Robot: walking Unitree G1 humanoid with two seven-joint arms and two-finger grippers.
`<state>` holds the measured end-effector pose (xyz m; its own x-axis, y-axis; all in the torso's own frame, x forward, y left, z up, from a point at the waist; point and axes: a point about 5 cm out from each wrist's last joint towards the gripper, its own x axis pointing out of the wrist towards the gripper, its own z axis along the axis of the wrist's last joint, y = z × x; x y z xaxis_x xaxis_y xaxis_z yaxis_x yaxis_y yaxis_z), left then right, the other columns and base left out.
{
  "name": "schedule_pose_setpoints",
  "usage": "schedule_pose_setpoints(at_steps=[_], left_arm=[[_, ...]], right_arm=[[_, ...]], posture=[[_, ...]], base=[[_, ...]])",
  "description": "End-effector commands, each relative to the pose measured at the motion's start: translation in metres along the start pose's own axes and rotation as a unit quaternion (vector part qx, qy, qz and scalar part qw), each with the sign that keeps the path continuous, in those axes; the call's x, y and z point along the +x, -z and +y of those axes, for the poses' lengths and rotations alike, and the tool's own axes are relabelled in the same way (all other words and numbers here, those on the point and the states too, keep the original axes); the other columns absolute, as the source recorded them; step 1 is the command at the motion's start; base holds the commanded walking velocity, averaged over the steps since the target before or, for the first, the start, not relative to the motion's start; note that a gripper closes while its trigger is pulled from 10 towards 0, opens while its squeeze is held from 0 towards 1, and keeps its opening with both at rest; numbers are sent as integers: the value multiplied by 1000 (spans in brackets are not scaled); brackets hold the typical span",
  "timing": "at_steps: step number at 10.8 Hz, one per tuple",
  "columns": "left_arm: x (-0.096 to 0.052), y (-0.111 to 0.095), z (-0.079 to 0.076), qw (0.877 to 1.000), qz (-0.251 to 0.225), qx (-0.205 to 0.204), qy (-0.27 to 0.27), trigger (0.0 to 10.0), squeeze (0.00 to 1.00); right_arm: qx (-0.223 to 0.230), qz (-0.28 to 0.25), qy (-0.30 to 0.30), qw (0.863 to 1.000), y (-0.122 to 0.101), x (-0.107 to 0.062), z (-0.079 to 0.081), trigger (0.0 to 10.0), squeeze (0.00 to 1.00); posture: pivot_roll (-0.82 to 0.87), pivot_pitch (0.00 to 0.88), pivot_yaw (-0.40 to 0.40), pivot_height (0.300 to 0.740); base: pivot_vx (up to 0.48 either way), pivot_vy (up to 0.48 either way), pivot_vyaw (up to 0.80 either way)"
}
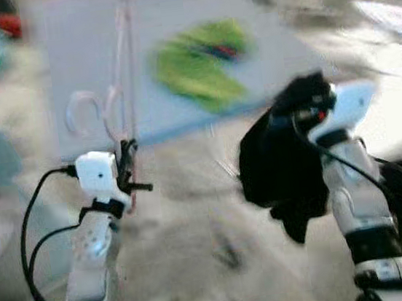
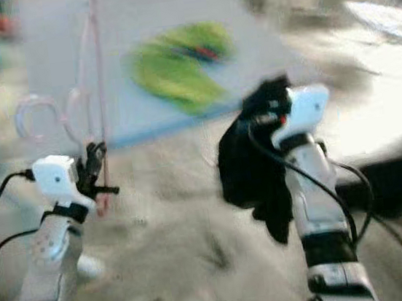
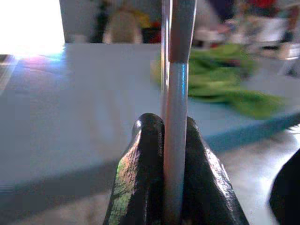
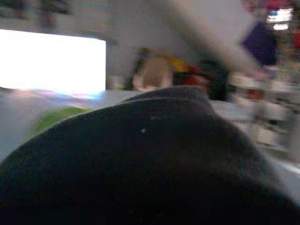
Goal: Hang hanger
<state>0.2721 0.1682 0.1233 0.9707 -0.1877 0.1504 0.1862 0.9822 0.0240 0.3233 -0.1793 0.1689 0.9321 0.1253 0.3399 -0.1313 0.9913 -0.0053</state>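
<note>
A pale blue table [image 1: 89,76] takes up the upper part of the blurred head views, with grey-beige floor [image 1: 197,239] in front of its near edge and bright light washing out the right side. A green garment [image 1: 202,66] lies crumpled on the table, toward its right half and close to the near edge.

The left gripper [image 1: 128,167] is raised just in front of the table's near edge, its two black fingers [image 3: 140,183] clenched on the pale pink hanger [image 1: 125,79]. The hanger's long axis stands almost upright, rising from the fingers over the table surface, and its curved hook [image 1: 82,110] sits low and to the left of the shaft. The left wrist view shows the shaft pinched flat between both pads.

The right gripper [image 1: 299,98] is lifted near the table's right corner, draped by a black cloth [image 1: 277,170] that hangs beside the arm; I cannot tell how its fingers stand. Open floor lies between the two arms.
</note>
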Motion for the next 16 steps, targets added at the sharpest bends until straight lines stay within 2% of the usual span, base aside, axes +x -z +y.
schedule_pose_setpoints(at_steps=[1, 3, 5, 6, 7, 8, 9, 10, 11, 12, 14, 15, 16], left_arm=[[0, 0, 1, 1000, -2, 4, -5, 10000, 0], [1, 0, -2, 1000, -3, 6, -2, 10000, 0], [1, 0, -3, 1000, -3, 6, 0, 10000, 0], [1, 0, -4, 1000, -3, 9, -9, 10000, 0], [2, 2, -5, 1000, 3, 13, -16, 10000, 0], [4, 2, -7, 1000, 0, 18, -18, 10000, 0], [5, 2, -8, 999, -4, 23, -32, 10000, 0], [3, 2, -7, 998, -8, 27, -51, 10000, 0], [-1, 2, -5, 997, -7, 29, -70, 10000, 0], [-6, 4, -4, 996, -6, 34, -84, 10000, 0], [-10, 0, 1, 989, -21, 56, -132, 10000, 0], [-11, -1, 5, 986, -18, 63, -152, 10000, 0], [-12, 0, 5, 986, -17, 67, -151, 10000, 0]], right_arm=[[-4, -26, -17, 1000, -10, 6, 4, 10000, 0], [-1, -29, -16, 999, -11, 7, 3, 10000, 0], [8, -33, -13, 999, -12, 8, 1, 10000, 0], [11, -34, -20, 999, -13, 11, 1, 10000, 0], [25, -42, -53, 997, -21, 30, 6, 10000, 0], [23, -60, -105, 992, -38, 60, 19, 10000, 0], [25, -95, -151, 984, -76, 101, 36, 10000, 0], [38, -137, -159, 977, -117, 127, 44, 10000, 0], [61, -196, -155, 966, -170, 148, 50, 10000, 0], [101, -256, -139, 951, -219, 156, 51, 10000, 0], [115, -313, -130, 934, -254, 157, 49, 10000, 0], [134, -293, -122, 939, -238, 159, 47, 10000, 0], [126, -244, -129, 953, -200, 158, 52, 10000, 0]], posture=[[74, 99, -63, 740], [73, 100, -60, 740], [75, 104, -63, 740], [78, 106, -64, 740], [79, 108, -72, 740], [83, 108, -85, 740], [101, 105, -107, 740], [129, 105, -129, 740], [142, 106, -140, 740], [158, 109, -153, 740], [181, 114, -162, 740], [184, 118, -162, 740], [184, 118, -162, 740]], base=[[472, 0, 719], [472, 0, 678], [472, 0, 0], [0, 0, 0], [0, 0, 0], [0, 0, 0], [0, 0, 0], [0, 0, 0], [0, 0, 0], [0, 0, 0], [0, 0, 0], [0, 0, 0], [0, 0, 0]])
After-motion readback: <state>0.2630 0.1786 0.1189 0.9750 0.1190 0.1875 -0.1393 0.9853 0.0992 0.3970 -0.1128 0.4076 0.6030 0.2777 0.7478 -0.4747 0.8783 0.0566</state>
